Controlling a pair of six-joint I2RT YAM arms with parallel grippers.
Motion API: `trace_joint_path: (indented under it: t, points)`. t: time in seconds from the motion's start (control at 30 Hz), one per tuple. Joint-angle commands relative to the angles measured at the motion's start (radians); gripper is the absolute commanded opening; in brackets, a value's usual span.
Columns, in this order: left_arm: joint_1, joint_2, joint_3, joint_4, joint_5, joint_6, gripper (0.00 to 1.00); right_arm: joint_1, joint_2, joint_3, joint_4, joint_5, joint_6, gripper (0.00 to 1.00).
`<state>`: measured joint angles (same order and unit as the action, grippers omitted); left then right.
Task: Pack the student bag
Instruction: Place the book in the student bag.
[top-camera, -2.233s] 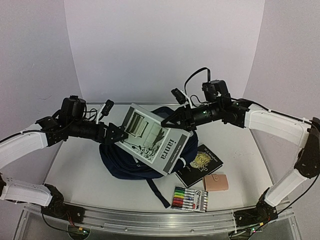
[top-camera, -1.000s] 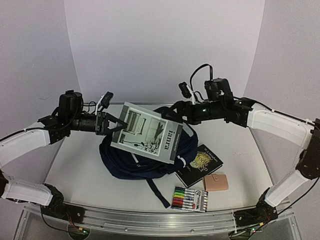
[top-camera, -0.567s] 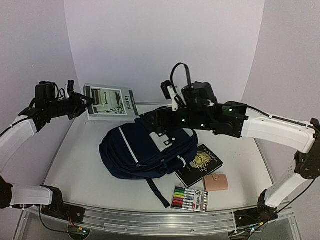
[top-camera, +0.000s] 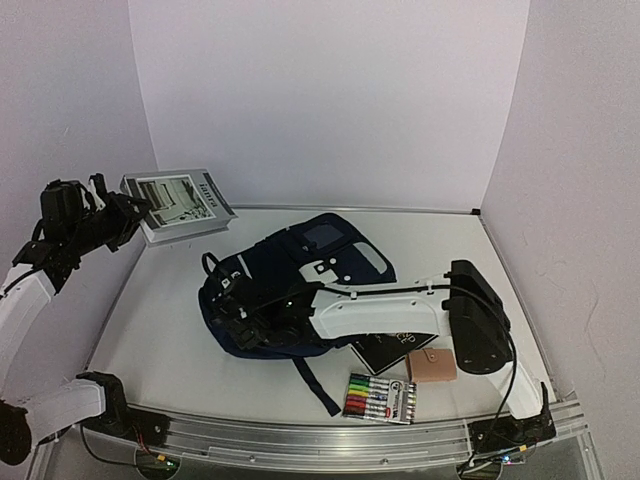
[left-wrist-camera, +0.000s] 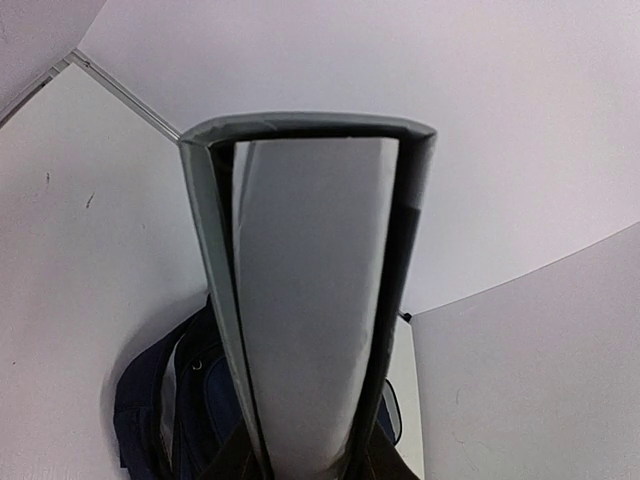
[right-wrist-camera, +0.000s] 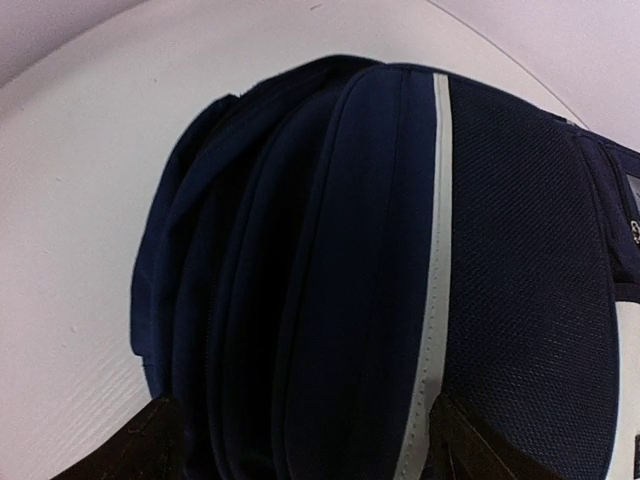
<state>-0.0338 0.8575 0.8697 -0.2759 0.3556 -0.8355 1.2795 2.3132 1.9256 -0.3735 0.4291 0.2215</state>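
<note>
Student bag (top-camera: 290, 262) lies flat at mid-table (top-camera: 160, 320), navy, white stripe, light grey patches facing up toward the far side, one dark strap (top-camera: 316, 386) trailing to the near edge. Right arm reaches low across the bag from the right; right gripper (top-camera: 235, 310) is at the bag's left end. In the right wrist view its fingers (right-wrist-camera: 130, 452) stand wide apart at the frame's lower corners, with the bag's bulging navy side and stripe between them; contact with the fabric cannot be told. Left arm is raised at the far left, well apart from the bag. Left gripper (top-camera: 132, 215) is clamped on a grey book (top-camera: 180, 203), held off the table, cover up. In the left wrist view the book (left-wrist-camera: 310, 300) runs edge-on out from between the fingers, with the bag (left-wrist-camera: 155, 410) below. Right of the bag: black book (top-camera: 400, 340), partly under the right arm, tan wallet (top-camera: 435, 366) just beside it, marker pack (top-camera: 380, 398) near the front edge.
</note>
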Motion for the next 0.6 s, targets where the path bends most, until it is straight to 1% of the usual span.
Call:
trace_joint_path:
  t: [0.0,0.1,0.13,0.2,0.27,0.37,0.47,0.53,0.57]
  points:
    - [0.003,-0.013,0.001,-0.010,-0.038,-0.002,0.23,-0.006,0.074,0.105,-0.029,0.103,-0.021,0.75]
    - [0.003,-0.023,-0.003,-0.019,-0.037,-0.002,0.23,-0.006,0.116,0.123,-0.034,0.156,-0.022,0.66]
    - [0.003,-0.026,-0.005,-0.020,-0.036,-0.003,0.23,-0.006,0.127,0.126,-0.034,0.164,-0.022,0.61]
    - [0.003,-0.032,-0.009,-0.024,-0.032,-0.005,0.23,-0.006,0.145,0.132,-0.034,0.173,-0.019,0.47]
    - [0.003,-0.037,-0.013,-0.031,-0.030,-0.007,0.23,-0.006,0.157,0.137,-0.035,0.173,-0.014,0.35]
    - [0.003,-0.049,-0.016,-0.050,-0.027,-0.009,0.22,-0.008,0.156,0.142,-0.036,0.173,-0.004,0.23]
    - [0.003,-0.078,-0.020,-0.069,-0.027,-0.013,0.22,-0.020,0.138,0.145,-0.036,0.172,0.013,0.07]
    - [0.003,-0.098,-0.022,-0.079,-0.030,-0.016,0.22,-0.032,0.109,0.145,-0.036,0.163,0.028,0.00]
    - [0.003,-0.109,-0.023,-0.085,-0.032,-0.018,0.22,-0.038,0.091,0.143,-0.035,0.153,0.037,0.00]
